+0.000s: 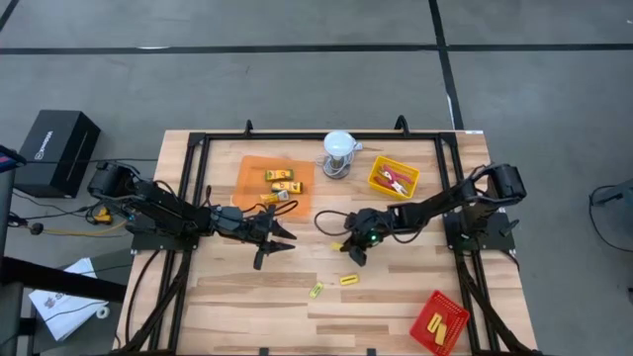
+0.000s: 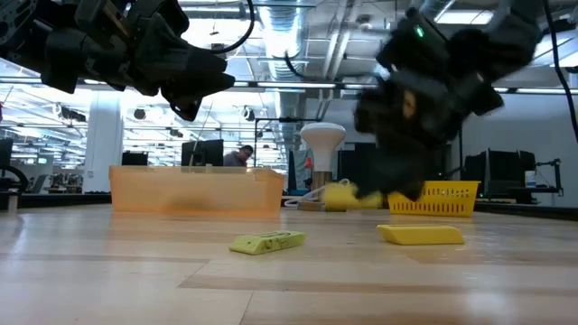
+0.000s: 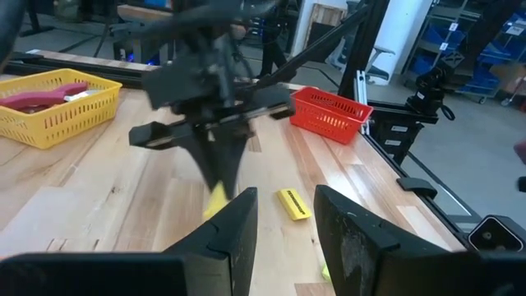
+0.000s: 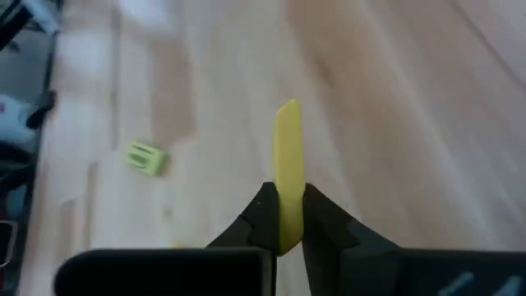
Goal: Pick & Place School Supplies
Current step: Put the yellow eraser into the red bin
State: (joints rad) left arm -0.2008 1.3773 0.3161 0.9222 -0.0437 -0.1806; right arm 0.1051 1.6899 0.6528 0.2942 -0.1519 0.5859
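Note:
My right gripper (image 4: 287, 197) is shut on a thin yellow block (image 4: 288, 140) near the table's middle (image 1: 337, 246). My left gripper (image 3: 283, 238) hovers open above the wood just left of it (image 1: 275, 245), with nothing between its fingers. A yellow packet (image 1: 349, 280) and a yellow-green piece (image 1: 316, 290) lie flat on the table nearer the front. Yellow packets (image 1: 281, 180) lie in the orange tray (image 1: 252, 168). Red-handled scissors (image 1: 398, 180) sit in the yellow basket (image 1: 380, 168). My right gripper pinches the yellow block's near end (image 4: 288, 185) between its two fingertips, which press on its two broad faces. The fingers slant down from the table's right side. The rest of the block sticks out past the fingertips, low over the wood (image 3: 215, 201).
A white domed object (image 1: 339, 148) stands at the back middle, between the orange tray and the yellow basket. A red basket (image 1: 440, 321) with yellow items sits at the front right corner. Bare wood lies in front of my left gripper.

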